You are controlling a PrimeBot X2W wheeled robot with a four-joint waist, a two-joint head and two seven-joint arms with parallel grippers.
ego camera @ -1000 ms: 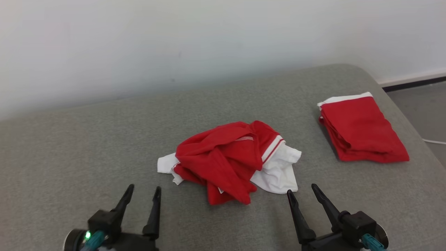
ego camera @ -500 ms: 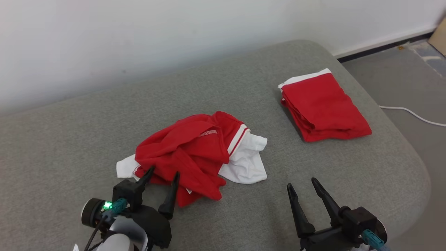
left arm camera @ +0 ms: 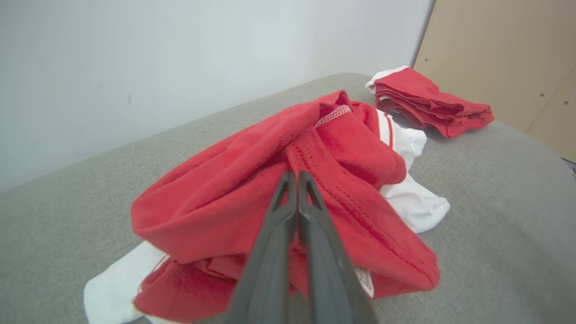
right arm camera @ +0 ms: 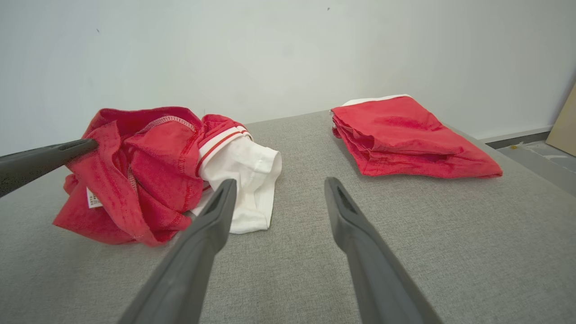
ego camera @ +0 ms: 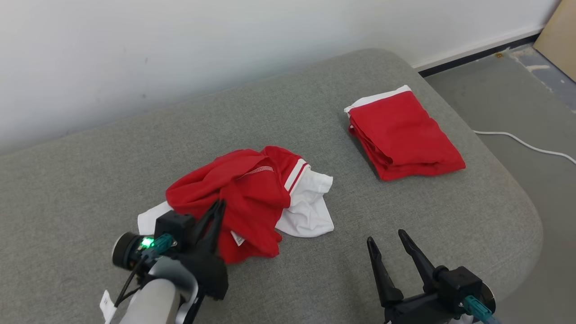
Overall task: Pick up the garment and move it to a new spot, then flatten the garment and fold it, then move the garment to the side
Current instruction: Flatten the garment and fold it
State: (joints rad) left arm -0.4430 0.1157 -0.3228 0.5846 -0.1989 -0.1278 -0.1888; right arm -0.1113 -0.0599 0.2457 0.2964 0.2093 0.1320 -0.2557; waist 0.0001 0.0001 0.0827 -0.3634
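On the grey cushion (ego camera: pixel 90 180): the crumpled garment (ego camera: pixel 243 198), red with white sleeves, lies in a heap near the middle, well apart from the folded garment (ego camera: pixel 405 135) by the far right corner.
Left gripper (ego camera: pixel 219 206): its fingers are pressed together on a raised red fold at the heap's near side. It seems to pinch that fold, though how much cloth lies between the tips cannot be told.
Right gripper (ego camera: pixel 385 237): jaws spread wide and holding nothing, low over bare cushion just right of the heap.
Step in hand: by my reading, the first pick-up. The grasp looks made, but the heap rests wholly on the cushion.
Risk, thin pinch: if only the ridge's edge is caught, the cloth's weight may pull it free as the arm rises.
Risk, tangle: the layers are twisted together, so a lift from one fold would likely bring up a bunched knot, making flattening harder.
Risk, dragging: a low or sideways carry could sweep a trailing white sleeve across the cushion and roll it under.
Risk, placement: a new spot chosen too far right would crowd the folded garment or the cushion's rounded edge.
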